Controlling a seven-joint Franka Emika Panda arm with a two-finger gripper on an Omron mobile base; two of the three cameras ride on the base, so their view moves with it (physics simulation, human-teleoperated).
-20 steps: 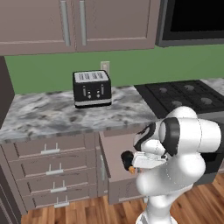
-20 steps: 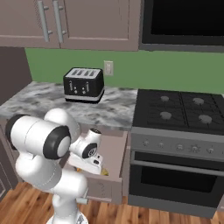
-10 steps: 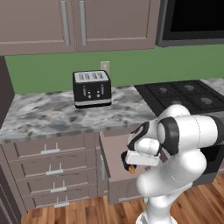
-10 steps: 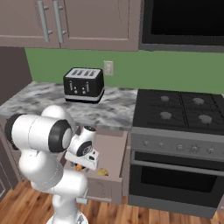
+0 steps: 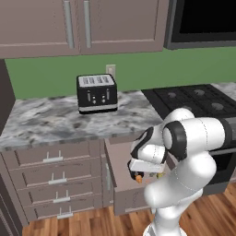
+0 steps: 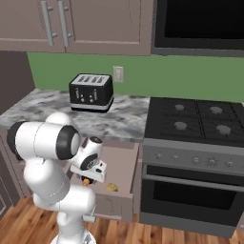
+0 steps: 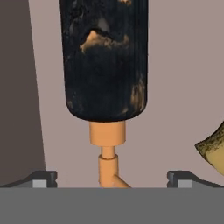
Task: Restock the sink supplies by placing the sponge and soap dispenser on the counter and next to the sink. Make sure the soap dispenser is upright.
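Note:
The soap dispenser point(image 7: 105, 61) lies on its side on the floor of an open drawer point(image 5: 119, 161), dark body away from me and orange pump point(image 7: 107, 153) toward my hand. My gripper point(image 7: 111, 179) is open and hangs just above the pump, one fingertip on each side, holding nothing. From the base views the gripper point(image 5: 137, 175) point(image 6: 87, 178) reaches down into the drawer below the marbled counter point(image 5: 46, 122) point(image 6: 119, 119). The yellowish sponge point(image 7: 213, 151) point(image 6: 112, 187) rests in the drawer beside the dispenser. The sink is out of view.
A black toaster point(image 5: 96, 93) point(image 6: 91, 92) stands on the counter against the green wall. A black stovetop point(image 6: 200, 119) and oven point(image 6: 190, 190) sit to the right of the drawer. Closed drawers point(image 5: 55, 179) are to the left, and wall cabinets point(image 5: 78, 23) hang above.
My hand has moved a little left across the open drawer, closer to the dispenser. The jaws have stayed open, and the dispenser and sponge have not moved.

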